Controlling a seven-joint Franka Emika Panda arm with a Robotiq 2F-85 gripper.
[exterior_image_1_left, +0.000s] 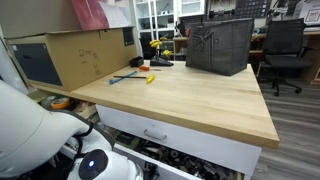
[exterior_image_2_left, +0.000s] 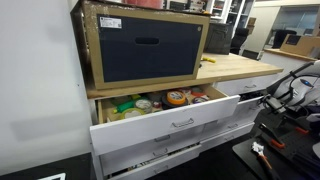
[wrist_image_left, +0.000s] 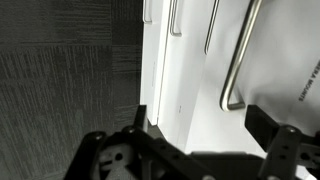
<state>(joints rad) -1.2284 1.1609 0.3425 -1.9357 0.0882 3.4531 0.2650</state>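
Note:
My gripper is open, and its two dark fingers rise from the bottom of the wrist view with nothing between them. It faces white drawer fronts close up. A bent metal handle hangs just above the right finger, apart from it. Three more handles show at the top. In an exterior view the arm reaches low toward the drawers at the right end of the cabinet. The white arm body fills the lower left of an exterior view.
A top drawer stands pulled out, holding rolls of tape. On the wooden worktop sit a cardboard box, a dark grey fabric bag and small tools. A low drawer is open. Dark carpet lies beside the cabinet.

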